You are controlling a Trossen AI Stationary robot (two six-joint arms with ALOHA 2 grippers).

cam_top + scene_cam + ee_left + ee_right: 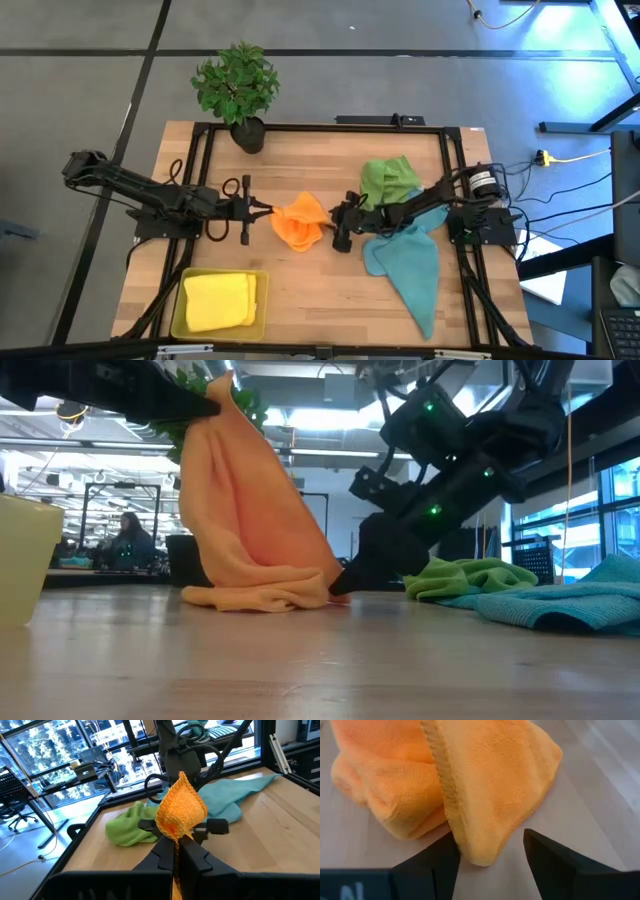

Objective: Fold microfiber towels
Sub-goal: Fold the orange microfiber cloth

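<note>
An orange microfiber towel [300,220] sits bunched at the middle of a wooden table [330,300], one corner lifted into a peak while the rest pools on the wood. The left gripper [268,210], on the side of the orange towel away from the other loose cloths, has its fingers pressed together on that raised corner, so the cloth hangs from it like a tent in the low view. The right gripper [338,226] is down at the table on the opposite side of the orange towel, its fingers [432,865] spread apart with a lower corner of the cloth lying between them; whether they touch the cloth is hard to tell.

Just beyond the right gripper from the orange towel lies a crumpled green towel [388,180], and beside that a teal-blue towel [410,268] spreads toward the front edge of the table. The two overlap under the right arm.

Toward the front corner on the left arm's side of the orange towel stands a yellow tray [179,310]. Inside it rests a yellow towel [220,300], folded flat, filling most of the tray.

Behind the orange towel, at the table's far edge, stands a potted plant [238,90].
</note>
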